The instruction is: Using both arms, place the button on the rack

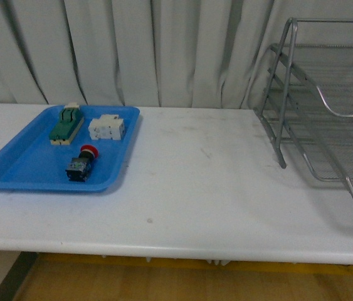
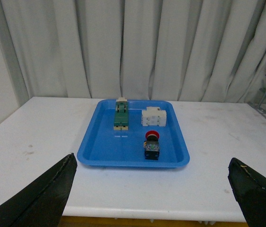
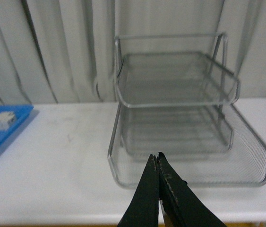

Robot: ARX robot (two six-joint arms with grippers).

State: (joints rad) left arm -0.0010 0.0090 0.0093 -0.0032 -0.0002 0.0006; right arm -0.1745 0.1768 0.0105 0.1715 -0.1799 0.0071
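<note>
Left hand (image 2: 150, 160): fingers spread wide, nothing between them, held above the near edge of the table (image 1: 195, 188). Right hand (image 3: 156, 161): fingers pressed together, empty, facing the rack (image 3: 189, 175). Neither hand shows in the front view.

Button (image 2: 152, 144) lies straight ahead of the left hand and centred between its fingers, well apart from them. It sits in the near part of the blue tray (image 2: 104, 146), at the table's left side. The rack stands at the far right, so the left arm is clearly nearer for the pick-up.

Button looks to be lying on its side: the red cap points away from the robot and the black body toward it, so the long axis runs near-to-far. It is clear of the green-topped block (image 2: 121, 116) and the white block (image 2: 152, 117) behind it.
</note>
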